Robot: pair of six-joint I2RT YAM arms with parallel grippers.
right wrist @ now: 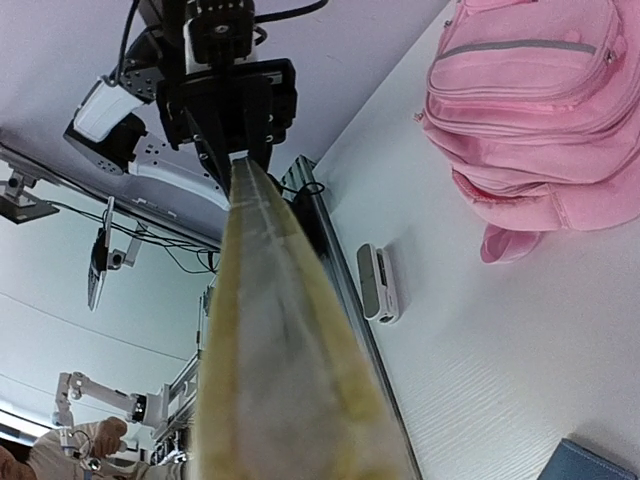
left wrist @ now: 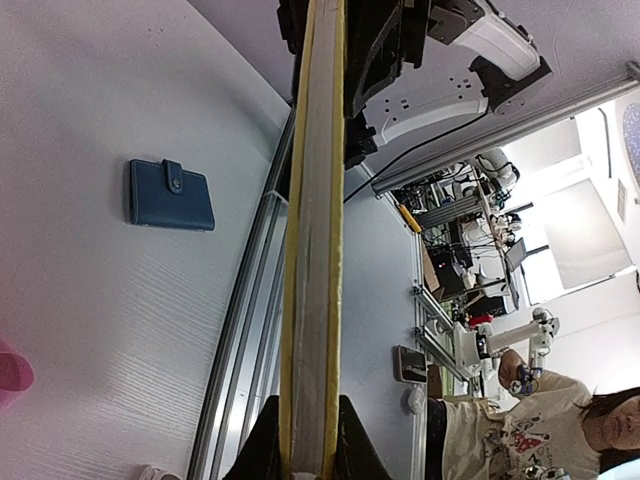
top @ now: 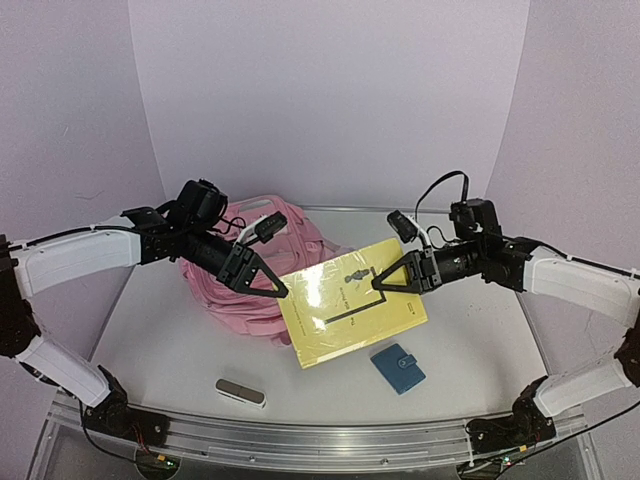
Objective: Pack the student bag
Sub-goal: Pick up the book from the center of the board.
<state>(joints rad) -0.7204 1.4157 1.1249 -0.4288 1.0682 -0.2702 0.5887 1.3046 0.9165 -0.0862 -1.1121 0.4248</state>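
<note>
A yellow book (top: 350,300) hangs tilted above the table, held between both arms. My left gripper (top: 283,292) is shut on its left edge; in the left wrist view the black fingers (left wrist: 262,450) press both covers of the book (left wrist: 315,250). My right gripper (top: 378,285) is closed on the right edge, and in the right wrist view the book (right wrist: 270,330) fills the space between its jaws, whose fingers are hidden. The pink student bag (top: 232,298) lies on the table behind and left of the book, partly under my left arm, and shows as the student bag (right wrist: 530,110) in the right wrist view.
A blue snap wallet (top: 398,367) lies on the table right of centre, below the book. A small grey and white case (top: 240,391) lies near the front edge on the left. An aluminium rail (top: 320,432) runs along the near edge.
</note>
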